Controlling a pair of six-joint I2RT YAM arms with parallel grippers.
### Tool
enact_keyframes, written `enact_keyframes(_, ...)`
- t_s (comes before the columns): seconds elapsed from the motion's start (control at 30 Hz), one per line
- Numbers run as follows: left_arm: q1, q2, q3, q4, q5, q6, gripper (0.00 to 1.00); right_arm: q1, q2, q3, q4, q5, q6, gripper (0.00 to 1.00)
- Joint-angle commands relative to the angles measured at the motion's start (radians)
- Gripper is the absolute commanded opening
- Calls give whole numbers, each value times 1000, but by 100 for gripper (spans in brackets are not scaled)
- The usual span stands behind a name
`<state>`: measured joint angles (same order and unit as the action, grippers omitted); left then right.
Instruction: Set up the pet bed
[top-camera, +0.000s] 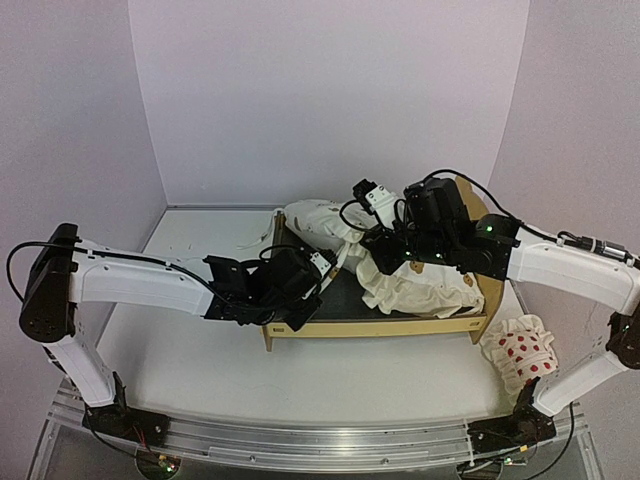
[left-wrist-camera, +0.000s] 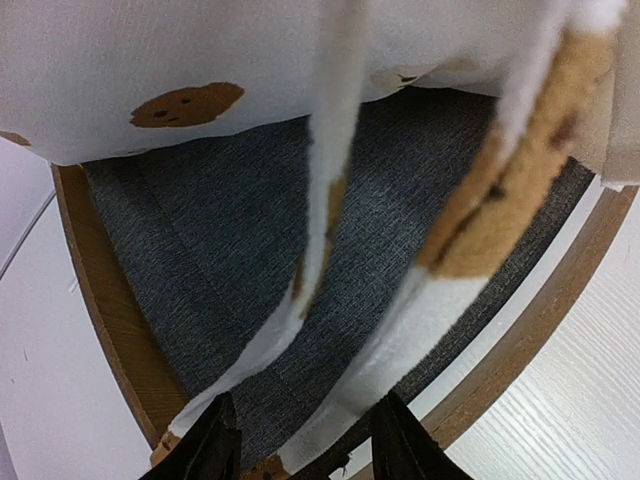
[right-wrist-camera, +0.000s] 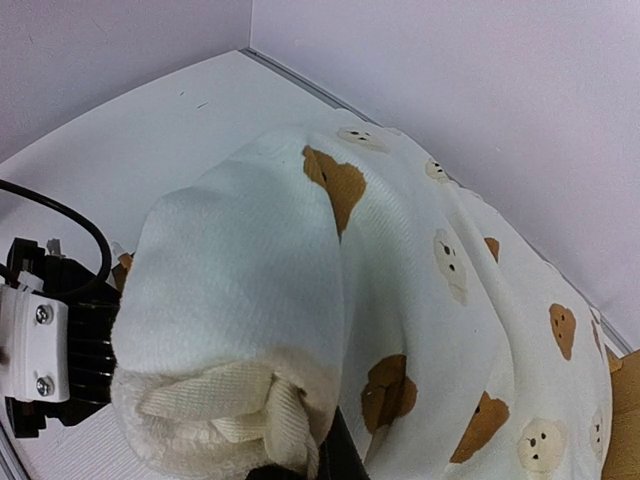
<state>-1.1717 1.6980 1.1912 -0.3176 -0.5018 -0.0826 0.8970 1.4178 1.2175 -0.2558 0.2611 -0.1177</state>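
Scene: table (top-camera: 200, 370) with the pet bed (top-camera: 400, 326) mid-table between the two arms, headboard at the right end. Its felt base (left-wrist-camera: 230, 260) is mostly bare on the left half.

The cushion (top-camera: 425, 290) is only half in. The ruffled part is heaped on the bed's right half, and the rest is bunched up and lifted over the back rail.

The right gripper (top-camera: 384, 250) is clamped tight on that bunch; its wrist view shows fabric wadded at the fingers. The left gripper (top-camera: 321, 266) hovers low over the bed's left end, jaws partway apart and gripping nothing. Two ties (left-wrist-camera: 320, 220) hang toward its fingertips, one falling between them, neither pinched.

The pillow (top-camera: 520, 352) lies on the table off the bed's right end, well apart from both grippers.

Likely risks:
- A hard pull on the wad probably drags or tips the pet bed, since it looks light and nothing pins it.
- Letting go while the cushion is bunched likely leaves it folded, with the base uncovered.
- The left gripper closing now may catch one tie or none — they are thin and dangling. Tugging a single tie would skew the cushion or snag it on a rail.
- The left fingertips sit close to the felt, so any drop could knock the bed.
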Motion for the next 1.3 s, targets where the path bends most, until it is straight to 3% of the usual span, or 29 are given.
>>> enact_keyframes(0.0, 12, 23, 25, 5, -17, 3, 42, -4, -20, 51, 7, -3, 18, 0)
enact_keyframes(0.17, 16, 37, 14, 30, 13, 14, 27, -4, -16, 54, 4, -7, 24, 0)
enact_keyframes(0.3, 16, 41, 15, 47, 28, 22, 5, -4, -14, 56, 1, -6, 27, 0)
enact_keyframes(0.37, 15, 38, 19, 47, 31, 20, 0, -4, -14, 59, -2, -1, 29, 0)
enact_keyframes(0.93, -11, -206, 21, 48, 471, -46, 0, -4, -23, 68, -15, -36, 74, 0)
enact_keyframes(1.17, -16, -217, -22, 157, 760, -125, 0, -4, -39, 43, -20, -39, 89, 0)
enact_keyframes(1.27, -25, -178, -25, 202, 805, -153, 0, -4, -48, 26, -20, -36, 96, 0)
